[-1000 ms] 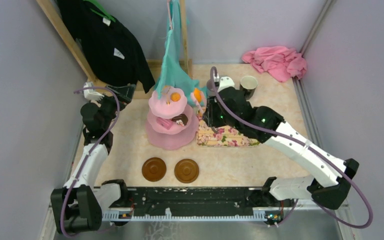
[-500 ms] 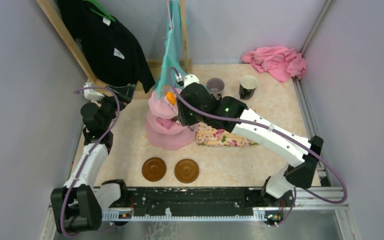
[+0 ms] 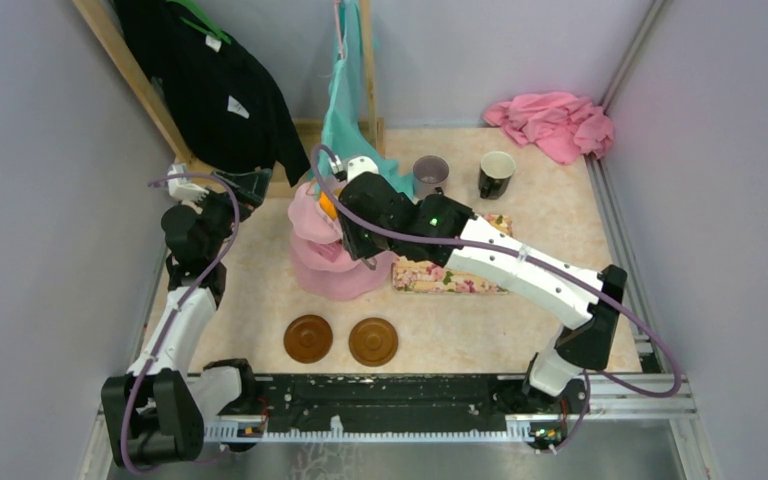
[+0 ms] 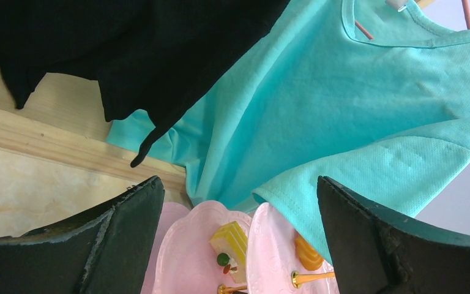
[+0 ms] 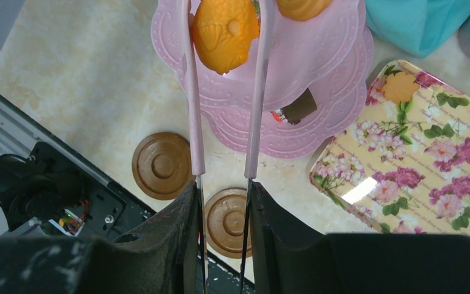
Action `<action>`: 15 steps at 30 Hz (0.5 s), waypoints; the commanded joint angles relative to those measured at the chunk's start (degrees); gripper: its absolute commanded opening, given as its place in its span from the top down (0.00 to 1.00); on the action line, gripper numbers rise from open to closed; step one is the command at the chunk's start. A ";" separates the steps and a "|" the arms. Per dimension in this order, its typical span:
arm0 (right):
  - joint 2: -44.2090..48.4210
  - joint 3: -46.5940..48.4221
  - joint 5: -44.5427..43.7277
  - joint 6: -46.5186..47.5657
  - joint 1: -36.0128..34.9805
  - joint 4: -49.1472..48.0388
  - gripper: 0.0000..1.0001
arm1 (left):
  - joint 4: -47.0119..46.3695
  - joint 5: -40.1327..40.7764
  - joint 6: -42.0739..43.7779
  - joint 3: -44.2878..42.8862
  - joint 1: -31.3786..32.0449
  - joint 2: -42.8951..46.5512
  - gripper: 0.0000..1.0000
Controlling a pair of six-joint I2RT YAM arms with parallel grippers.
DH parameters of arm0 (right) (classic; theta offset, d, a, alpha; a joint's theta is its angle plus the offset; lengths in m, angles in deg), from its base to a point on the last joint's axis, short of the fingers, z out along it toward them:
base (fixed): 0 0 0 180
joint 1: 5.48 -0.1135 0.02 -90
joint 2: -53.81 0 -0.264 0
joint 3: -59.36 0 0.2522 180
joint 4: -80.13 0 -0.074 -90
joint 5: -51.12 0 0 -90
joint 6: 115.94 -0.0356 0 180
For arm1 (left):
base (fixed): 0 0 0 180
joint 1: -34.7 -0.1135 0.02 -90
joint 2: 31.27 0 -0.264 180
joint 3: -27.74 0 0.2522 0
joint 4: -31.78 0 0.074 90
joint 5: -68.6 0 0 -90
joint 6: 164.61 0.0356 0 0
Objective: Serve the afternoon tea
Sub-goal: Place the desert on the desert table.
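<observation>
The pink three-tier stand (image 3: pixel 305 262) stands at mid-left. My right gripper (image 5: pixel 223 187) is shut on pink-tipped tongs (image 5: pixel 258 92), which pinch an orange cake (image 5: pixel 223 27) over the stand's top tier (image 5: pixel 318 61). Another orange cake (image 5: pixel 297 6) lies on that tier, and a brown cake (image 5: pixel 297 107) sits lower down. My left gripper (image 4: pixel 238 190) is open and empty, facing the stand (image 4: pixel 186 257) with its yellow cake (image 4: pixel 231 242) and orange cake (image 4: pixel 308 254). The grey mug (image 3: pixel 430 175) and black mug (image 3: pixel 496 172) stand behind. Two brown discs (image 3: pixel 308 338) (image 3: pixel 373 341) lie near the front.
A floral tray (image 3: pixel 450 277) lies right of the stand, with a biscuit-like piece (image 5: pixel 399 87) on it. Teal fabric (image 3: pixel 345 110) hangs over the stand's back, next to a black garment (image 3: pixel 210 80). A pink cloth (image 3: pixel 555 122) lies at the back right.
My right arm swung left from the tray to above the stand, carrying the orange cake in the tongs. The grey mug came into view. The left arm stayed still.
</observation>
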 commanded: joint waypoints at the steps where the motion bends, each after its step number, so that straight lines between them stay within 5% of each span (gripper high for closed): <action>1: 1.04 2.78 -1.49 0.21 -1.50 -1.44 1.00 | -1.89 -1.26 -0.49 -0.43 -0.46 0.05 0.01; 15: 2.93 0.70 -2.50 -0.52 -2.25 -1.34 1.00 | -2.09 -1.48 -0.50 -0.32 -0.51 0.05 0.01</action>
